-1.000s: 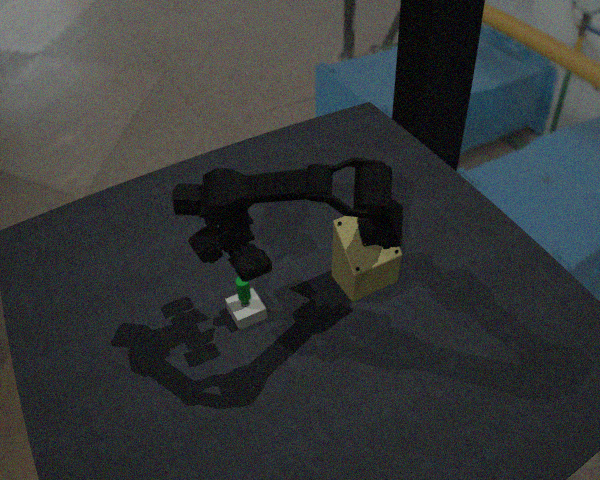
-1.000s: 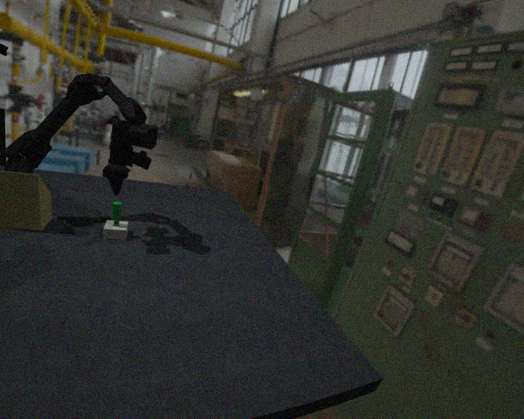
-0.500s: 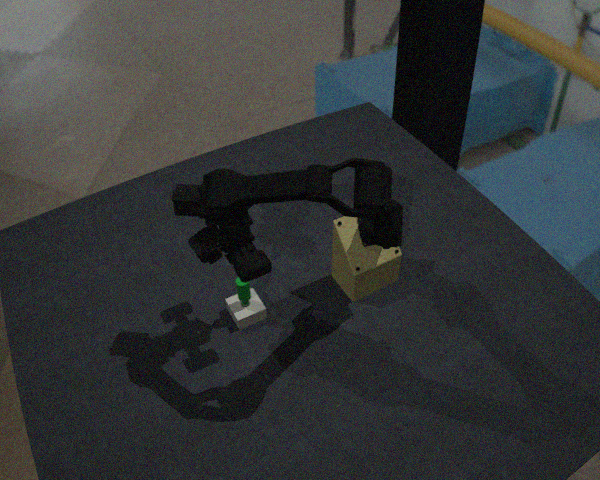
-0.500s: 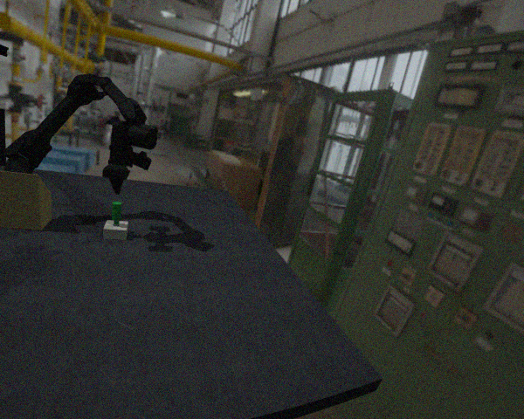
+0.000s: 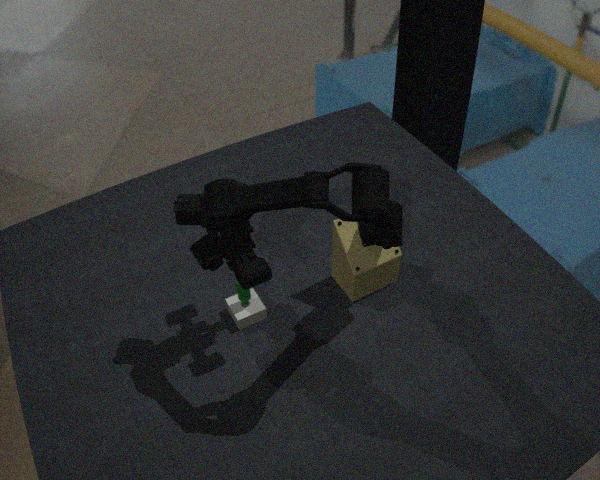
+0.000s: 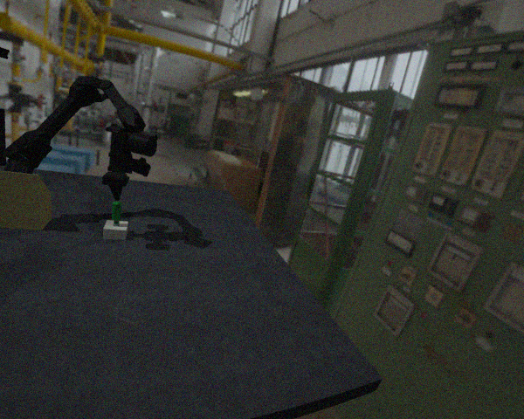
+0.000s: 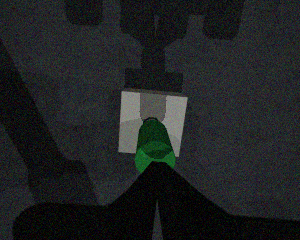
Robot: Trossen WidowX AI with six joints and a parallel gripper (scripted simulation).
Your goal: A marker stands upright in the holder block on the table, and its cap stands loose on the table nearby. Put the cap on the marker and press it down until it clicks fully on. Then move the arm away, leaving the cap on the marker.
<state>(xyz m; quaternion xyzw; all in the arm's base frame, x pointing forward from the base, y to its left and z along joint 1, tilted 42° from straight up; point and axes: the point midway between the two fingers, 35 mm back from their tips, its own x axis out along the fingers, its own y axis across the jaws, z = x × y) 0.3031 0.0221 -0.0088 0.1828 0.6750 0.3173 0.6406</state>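
Pointing straight down, the black robot arm's jaws are pressed tight together, with nothing pinched between them. Their tip (image 7: 157, 172) sits right on top of the green cap (image 7: 154, 147), though whether it truly touches cannot be told. The cap is on the marker, which stands up in the small white holder block (image 7: 176, 122).

From the wrist view, the two dark fingers meet in a point just over the cap, with only a thin line between them. The block's square top shows on both sides of the green.

The top view shows the green cap (image 5: 244, 296) standing on the block (image 5: 248, 312), plus the arm's tan base block (image 5: 365, 268) and the arm's shadow on the dark grey table (image 5: 445, 335).

The side view shows the closed tip (image 6: 116, 195) right above the cap (image 6: 116, 211), with the arm bent high over it.
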